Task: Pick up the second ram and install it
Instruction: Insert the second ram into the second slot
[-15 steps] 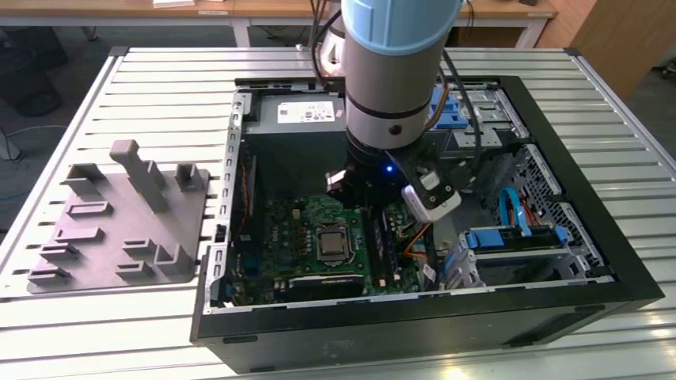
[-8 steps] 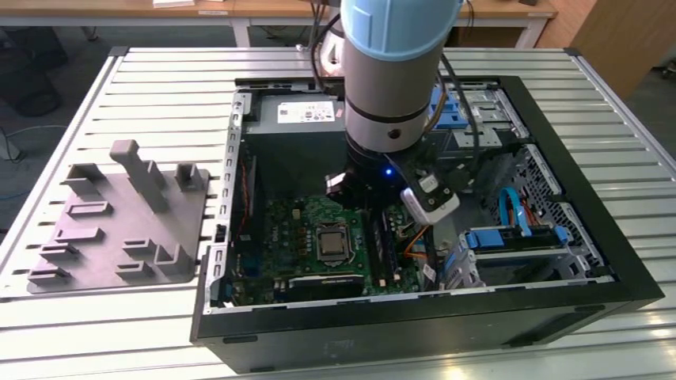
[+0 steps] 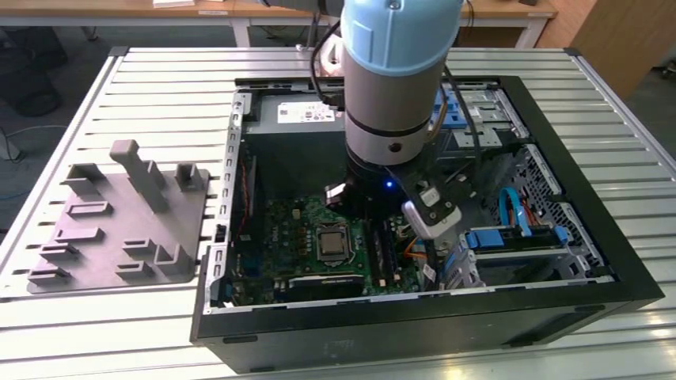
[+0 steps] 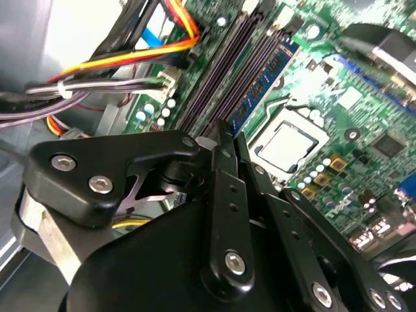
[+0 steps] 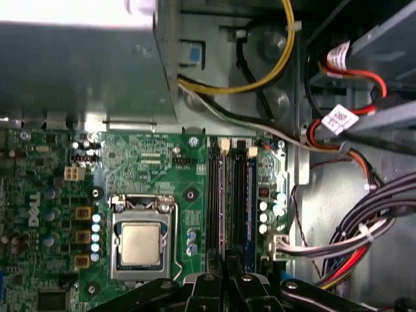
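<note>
- One Universal Robots arm [image 3: 396, 71] reached down into an open computer case [image 3: 591, 237] that lay on its side on a slatted tabletop [image 3: 158, 87].
- On the exterior view's left, a grey moulded holder block [image 3: 116, 229] with upright posts sat on the tabletop, just beside the case and well apart from the arm.
- The claw [image 4: 224, 130] [image 5: 227, 276] hung low over the green motherboard [image 5: 149, 156], its tips directly above the row of long black memory slots [image 5: 214, 195] [image 4: 221, 71].
- Its two black fingers [image 4: 224, 195] were drawn together, with no gap visible between them at the tips. Whether anything was pinched there could not be told.
- One ram stick [image 5: 250, 195] [image 4: 263, 84], with a blue strip along its side, stood on edge in a slot of that row, just beside the claw's tips. Whether it was the second ram could not be told.
- The processor [image 5: 140, 244] [image 4: 286, 146], a silver square in its metal socket frame, lay on the board near the slots, on the side away from the cables.
- A tied bundle of grey, red and yellow cables [image 5: 357, 237] ran along the case wall on the far side of the slots. In the second wrist view, a yellow-and-red cable [image 4: 130, 58] crossed above them.
</note>
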`<state>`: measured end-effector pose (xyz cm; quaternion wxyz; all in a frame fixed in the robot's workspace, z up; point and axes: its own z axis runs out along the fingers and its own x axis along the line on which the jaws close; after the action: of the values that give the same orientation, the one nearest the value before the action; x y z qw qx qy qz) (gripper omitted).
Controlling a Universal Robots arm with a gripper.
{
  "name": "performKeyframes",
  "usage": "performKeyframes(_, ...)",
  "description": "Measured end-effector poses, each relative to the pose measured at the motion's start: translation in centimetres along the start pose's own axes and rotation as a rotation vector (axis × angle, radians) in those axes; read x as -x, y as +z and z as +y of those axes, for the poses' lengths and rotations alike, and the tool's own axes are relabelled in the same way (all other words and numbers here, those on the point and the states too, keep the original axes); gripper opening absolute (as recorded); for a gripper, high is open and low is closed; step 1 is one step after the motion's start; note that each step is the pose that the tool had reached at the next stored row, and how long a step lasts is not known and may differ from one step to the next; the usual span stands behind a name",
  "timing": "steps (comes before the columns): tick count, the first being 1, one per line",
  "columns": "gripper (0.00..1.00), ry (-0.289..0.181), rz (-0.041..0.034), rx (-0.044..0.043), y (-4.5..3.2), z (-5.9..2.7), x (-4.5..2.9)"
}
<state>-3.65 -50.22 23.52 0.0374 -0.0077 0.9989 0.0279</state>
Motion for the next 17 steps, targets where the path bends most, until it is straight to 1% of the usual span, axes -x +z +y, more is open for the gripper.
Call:
performKeyframes(5,0.14,0.029,-0.0023,-0.0022,0.26,-0.24,-0.02)
performKeyframes(17,0.14,0.041,-0.0029,-0.0049,1.05,-0.40,-0.06)
